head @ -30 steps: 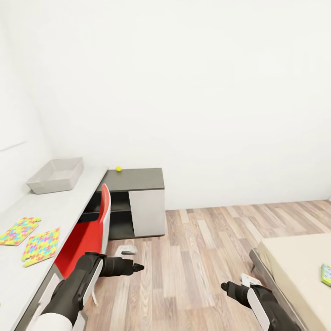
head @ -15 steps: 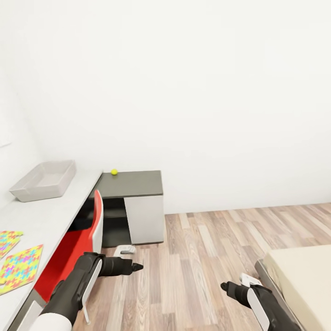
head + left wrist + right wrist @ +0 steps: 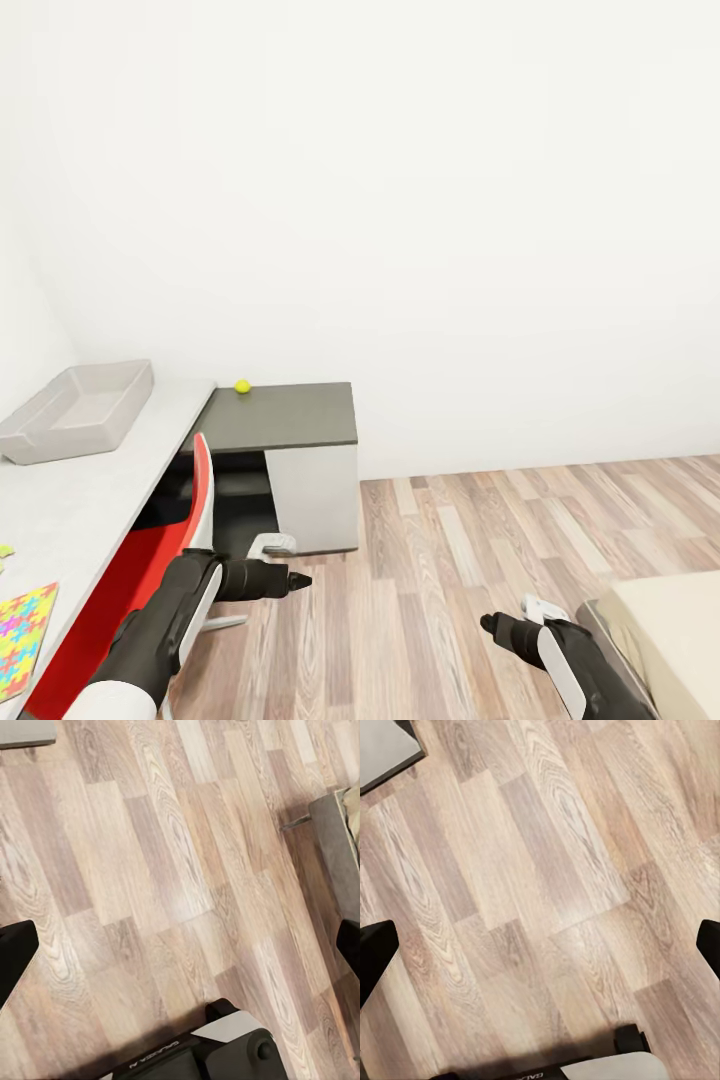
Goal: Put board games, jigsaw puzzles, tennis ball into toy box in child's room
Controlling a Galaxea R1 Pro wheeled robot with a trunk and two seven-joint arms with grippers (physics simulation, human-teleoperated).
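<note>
White walls, wood-plank floor (image 3: 480, 560) across the middle of the head view. Light-grey table (image 3: 90, 480) runs along the left wall, joined at its far end to a lower dark grey shelf unit (image 3: 290, 415) with a white door panel. Toy box (image 3: 75, 410), pale grey and lidless, sits on the table near the far end, nothing visible inside. Tennis ball (image 3: 242, 386) rests on the shelf unit's top at its back left corner, just beside the table end, well apart from the toy box. One jigsaw puzzle (image 3: 20, 640) lies flat on the near end of the table, cut by the frame edge; a sliver of a second one (image 3: 4, 551) shows at the left edge. Red chair (image 3: 150, 560) is tucked under the table. Bed (image 3: 660, 640) corner, beige mattress on grey frame, at lower right. Left gripper (image 3: 300, 579) hangs over the floor near the chair, right gripper (image 3: 488, 623) over the floor near the bed corner. Both wrist views show the fingertips (image 3: 15, 952) (image 3: 375, 949) far apart at opposite frame edges with bare planks between: both claws spread wide, holding nothing.
</note>
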